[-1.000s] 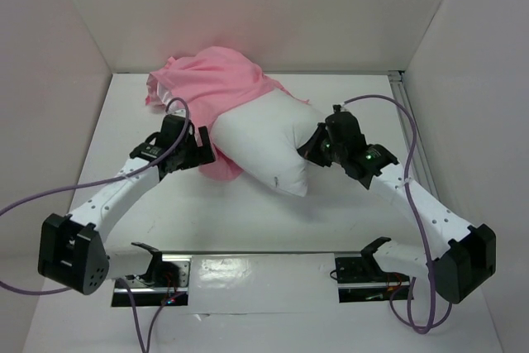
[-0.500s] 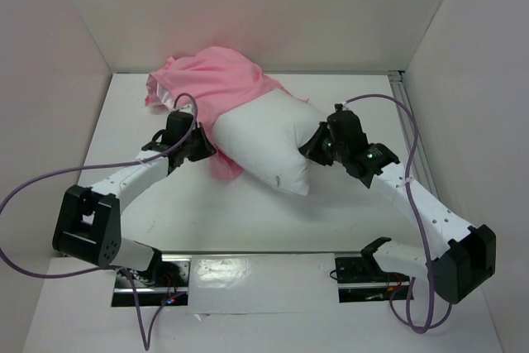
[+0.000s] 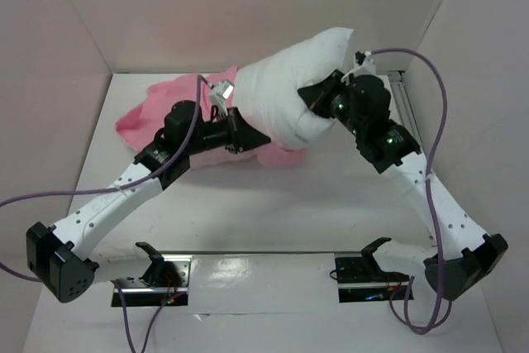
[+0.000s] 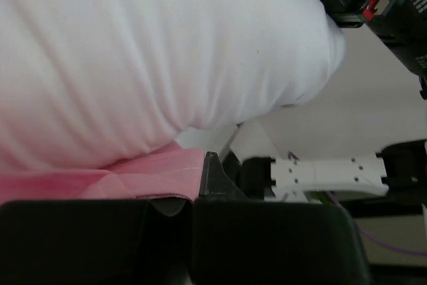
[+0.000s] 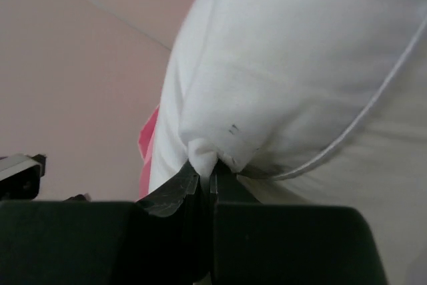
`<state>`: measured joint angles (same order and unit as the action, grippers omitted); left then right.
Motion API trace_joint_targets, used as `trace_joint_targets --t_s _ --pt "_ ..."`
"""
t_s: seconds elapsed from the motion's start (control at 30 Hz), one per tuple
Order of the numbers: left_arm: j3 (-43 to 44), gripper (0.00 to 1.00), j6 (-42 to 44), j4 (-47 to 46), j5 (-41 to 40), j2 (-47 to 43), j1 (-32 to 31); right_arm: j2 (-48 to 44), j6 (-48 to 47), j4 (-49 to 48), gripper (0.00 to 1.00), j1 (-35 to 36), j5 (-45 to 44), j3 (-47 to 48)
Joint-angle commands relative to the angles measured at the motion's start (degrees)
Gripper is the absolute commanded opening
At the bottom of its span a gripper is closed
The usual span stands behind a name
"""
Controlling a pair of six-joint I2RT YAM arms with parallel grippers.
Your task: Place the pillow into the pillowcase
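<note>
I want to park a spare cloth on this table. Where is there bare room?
Widest bare table: the middle, between the left arm and right arm, in front of the pillowcase. A smaller patch lies left of the left arm. Crowded at the back, around the pillow.

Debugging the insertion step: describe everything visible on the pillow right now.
The pillow is plump, white plain cloth, with a piped seam and a few small dark specks near one corner. It is tilted, one end high near the back wall, its left end meeting the pink pillowcase; how far inside is unclear. The right gripper is shut on one bunched corner; the left gripper pinches the pillowcase edge just beneath it.
</note>
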<state>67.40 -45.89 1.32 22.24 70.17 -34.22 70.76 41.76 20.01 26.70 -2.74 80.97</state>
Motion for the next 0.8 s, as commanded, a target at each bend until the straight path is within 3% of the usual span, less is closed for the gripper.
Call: trace_joint_targets --t_s 0.0,0.07,0.17,0.2,0.23,0.27,0.3,0.33,0.37,0.47,0.53,0.6,0.63,0.67,0.77 --pt "-9.7 0.0 -9.3 -10.11 11.06 -2.4 -2.52 1.22 2.71 -0.85 0.0 4.23 4.06 -14.14" --pt "-13.5 0.0 -10.71 -10.73 10.55 -4.42 -5.05 1.22 4.64 -1.64 0.0 5.12 4.06 -22.76" --pt "-15.8 0.0 -8.79 -3.03 7.21 -8.55 -7.17 -3.15 5.7 -3.22 0.0 6.35 4.59 -29.98" --pt "-13.45 0.09 -7.21 0.75 5.9 -10.3 -7.18 -4.22 5.7 -2.27 0.0 6.35 4.59 -30.95" --pt "-11.95 0.21 -5.54 9.66 2.23 -11.01 -7.18 -5.19 5.7 -1.65 0.0 6.35 4.07 -31.48" --pt "-10.37 0.41 -2.05 13.58 -0.15 -11.72 -7.18 -6.07 4.05 -0.86 0.0 6.35 4.06 -32.1" --pt "-8.61 0.64 -0.1 17.1 -2.09 -12.25 -7.18 -7.29 3.25 -0.07 0.0 6.35 4.06 -32.1" --pt "-4.59 0.93 1.84 23.57 -5.68 -12.25 -7.18 -7.3 2.37 1.77 0.0 6.35 4.06 -32.1" --pt "-2.03 1.0 5.16 27.03 -7.89 -12.25 -7.18 -7.91 0.19 2.57 0.0 6.35 5.11 -32.1" --pt "9.13 1.0 9.31 38.61 -15.8 -7.01 -5.96 -7.92 -3.51 5.91 0.0 6.87 7.75 -30.97" --pt "14.84 0.95 10.28 41.21 -19.94 -4.18 -5.08 -7.3 -5.1 8.01 0.01 6.88 8.62 -30.96" --pt "17.76 0.85 10.29 43.05 -25.82 0.46 -3.15 -7.3 -6.68 9.6 0.21 7.4 8.63 -30.96" --pt "21.16 0.85 10.29 43.85 -30.37 2.49 -2.44 -7.3 -7.21 11.35 0.47 7.93 8.63 -30.44" --pt "23.11 0.85 10.29 44.9 -33.28 4.78 -1.82 -7.3 -7.22 12.5 0.6 7.93 8.63 -29.65" --pt "31.88 0.91 9.15 49.98 -44.77 15.29 1.08 -7.3 -8.71 16.88 0.85 7.93 4.34 -26.93"
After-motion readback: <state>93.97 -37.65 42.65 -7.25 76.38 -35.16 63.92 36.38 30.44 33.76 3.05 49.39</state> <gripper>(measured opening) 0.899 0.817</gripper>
